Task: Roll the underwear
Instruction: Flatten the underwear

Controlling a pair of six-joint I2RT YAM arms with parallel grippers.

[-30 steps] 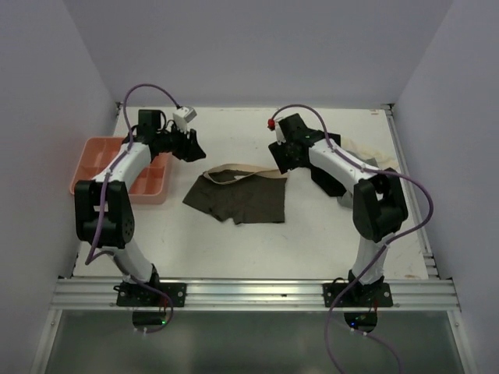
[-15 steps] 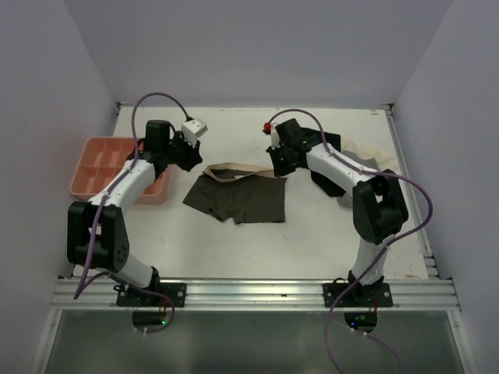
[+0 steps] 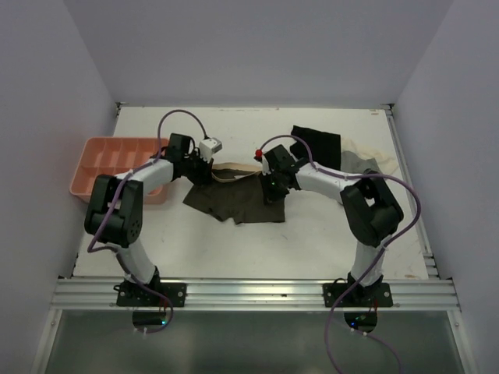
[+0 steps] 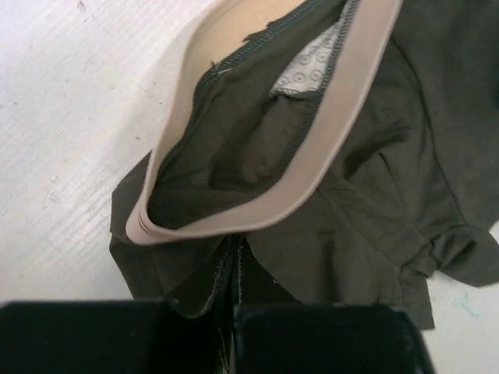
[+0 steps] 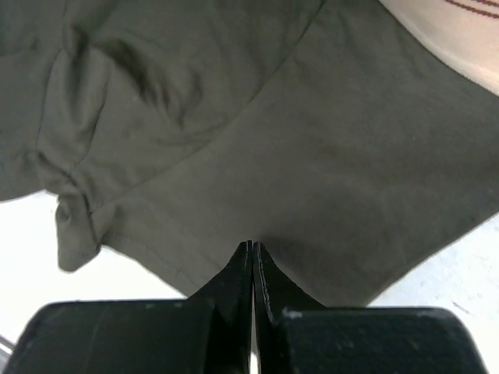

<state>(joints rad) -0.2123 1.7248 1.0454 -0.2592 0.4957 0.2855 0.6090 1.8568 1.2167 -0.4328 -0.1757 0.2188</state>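
Compared with a second ago, both arms have come down and inward onto the garment, and their jaws have gone from part open to shut.

At the left edge of the table [image 3: 234,249] sits a salmon compartment tray [image 3: 105,160], close to the left wall. The left gripper [image 3: 203,171], which was beside the tray earlier, now rests on the left far corner of the underwear [image 3: 242,201]. In the left wrist view its fingers [image 4: 312,335] are pressed together with the dark fabric beneath them, just below the looped beige waistband [image 4: 327,148].

The underwear lies flat at mid-table between the arms, in nearly the same spot as before, waistband toward the far side.

The right gripper [image 3: 270,187] has dropped from the far right corner onto the right side of the garment. Its fingers [image 5: 234,280] are narrow and closed, with the dark cloth beneath them.

With the right arm moved inward, a black garment [image 3: 316,140] shows at the far right, and a grey-and-cream garment [image 3: 360,160] just beside it reaches toward the table's right rail.

Bare tabletop runs along the near side between the underwear and the arm bases, and along the far side behind the waistband.
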